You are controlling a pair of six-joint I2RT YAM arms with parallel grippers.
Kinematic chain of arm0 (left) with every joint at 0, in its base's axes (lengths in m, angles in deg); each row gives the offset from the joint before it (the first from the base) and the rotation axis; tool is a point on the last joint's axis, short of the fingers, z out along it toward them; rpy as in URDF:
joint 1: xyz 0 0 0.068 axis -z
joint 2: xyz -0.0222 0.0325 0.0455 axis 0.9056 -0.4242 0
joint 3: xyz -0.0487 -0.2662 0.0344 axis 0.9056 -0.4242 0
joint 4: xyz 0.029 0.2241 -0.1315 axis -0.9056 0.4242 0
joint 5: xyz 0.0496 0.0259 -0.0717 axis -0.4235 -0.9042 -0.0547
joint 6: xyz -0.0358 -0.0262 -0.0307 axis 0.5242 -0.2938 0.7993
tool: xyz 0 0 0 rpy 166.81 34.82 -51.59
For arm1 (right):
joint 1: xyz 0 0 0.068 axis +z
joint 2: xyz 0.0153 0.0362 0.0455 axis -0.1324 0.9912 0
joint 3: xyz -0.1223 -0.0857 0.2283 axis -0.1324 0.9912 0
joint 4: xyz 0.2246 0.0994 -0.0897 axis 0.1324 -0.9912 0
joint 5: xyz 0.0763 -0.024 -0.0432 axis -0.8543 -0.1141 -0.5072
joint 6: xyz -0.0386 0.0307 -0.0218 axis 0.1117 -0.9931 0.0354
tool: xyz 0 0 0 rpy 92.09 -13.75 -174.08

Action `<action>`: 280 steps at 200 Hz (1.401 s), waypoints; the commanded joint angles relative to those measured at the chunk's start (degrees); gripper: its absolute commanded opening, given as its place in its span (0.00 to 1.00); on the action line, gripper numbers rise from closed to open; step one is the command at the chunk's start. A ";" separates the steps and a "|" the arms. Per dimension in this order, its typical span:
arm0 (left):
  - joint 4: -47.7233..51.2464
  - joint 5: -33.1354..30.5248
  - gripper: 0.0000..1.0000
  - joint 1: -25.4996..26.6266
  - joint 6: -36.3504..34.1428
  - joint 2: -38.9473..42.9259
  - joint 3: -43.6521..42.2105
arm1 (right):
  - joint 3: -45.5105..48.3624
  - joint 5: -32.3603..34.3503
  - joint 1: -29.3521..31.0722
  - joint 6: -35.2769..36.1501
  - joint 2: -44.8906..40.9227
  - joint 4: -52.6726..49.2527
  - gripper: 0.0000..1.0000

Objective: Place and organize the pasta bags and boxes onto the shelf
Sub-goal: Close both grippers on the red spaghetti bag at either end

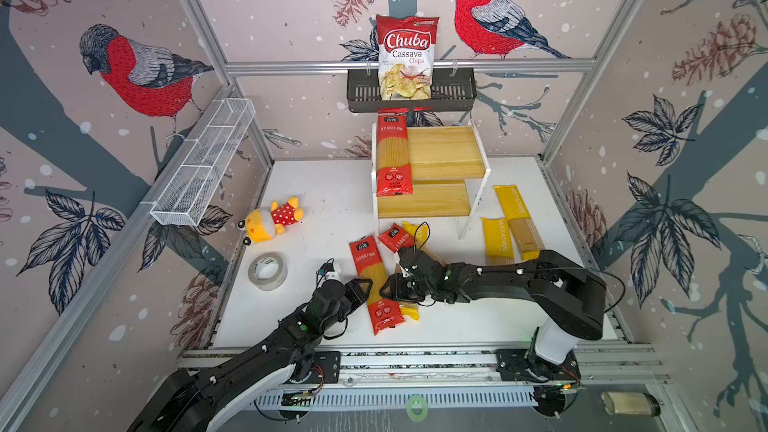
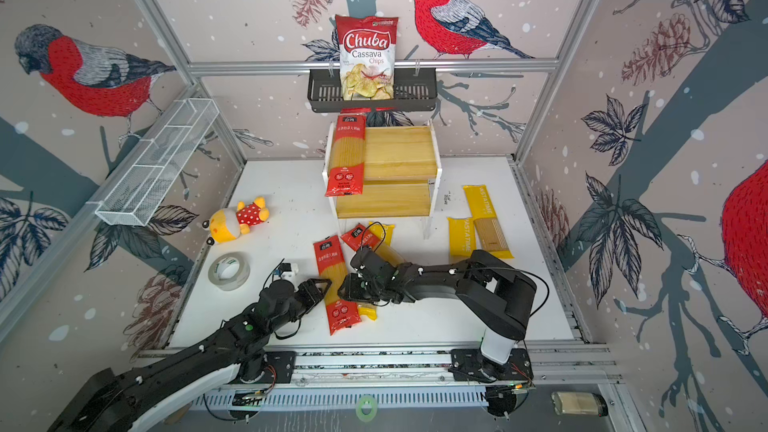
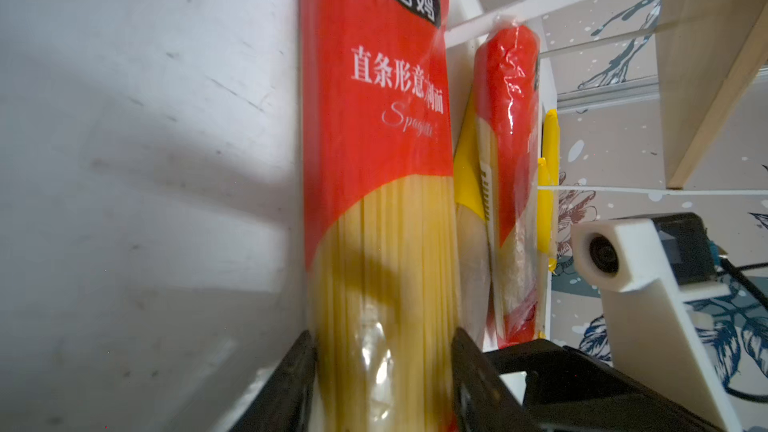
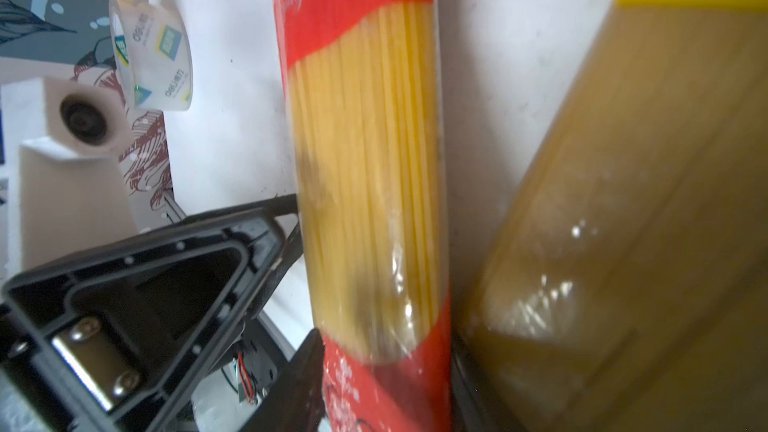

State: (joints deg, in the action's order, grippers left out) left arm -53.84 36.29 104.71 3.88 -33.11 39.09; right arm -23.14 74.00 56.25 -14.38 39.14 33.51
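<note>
A red pasta pack (image 1: 371, 268) with a clear window lies on the white table. My left gripper (image 1: 365, 288) holds its left edge and my right gripper (image 1: 390, 286) its right edge. In the left wrist view both jaws of the left gripper (image 3: 384, 338) press on the pack (image 3: 374, 118). In the right wrist view the right gripper (image 4: 386, 347) pinches the same pack (image 4: 365, 139). Another red pack (image 1: 392, 151) lies on the shelf (image 1: 444, 151). A third red pack (image 1: 395, 236) and a yellow pack (image 1: 417, 230) lie under my right arm. Two yellow packs (image 1: 496, 241) lie to the right.
A Chuba chips bag (image 1: 407, 56) stands in the black basket (image 1: 453, 93) above the shelf. A white wire basket (image 1: 203, 164) hangs on the left wall. A plush toy (image 1: 272, 218) and a tape roll (image 1: 268, 271) lie on the table's left.
</note>
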 commanded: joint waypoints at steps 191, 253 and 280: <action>13.24 -6.18 0.68 -3.77 -9.59 5.88 9.81 | -2.84 12.93 4.35 3.27 3.29 2.83 0.11; 15.11 10.65 0.77 -20.08 -17.32 6.85 17.40 | -11.11 21.76 9.32 12.54 1.06 -10.13 0.04; 18.00 12.78 0.76 -22.78 -21.18 7.54 21.09 | -12.48 26.38 10.06 17.26 -1.57 -10.54 0.00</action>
State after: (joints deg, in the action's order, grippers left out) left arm -39.17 44.53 83.64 -11.68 -26.14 57.61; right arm -34.13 93.25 66.06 -3.60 40.06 21.62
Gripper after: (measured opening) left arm 0.764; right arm 0.101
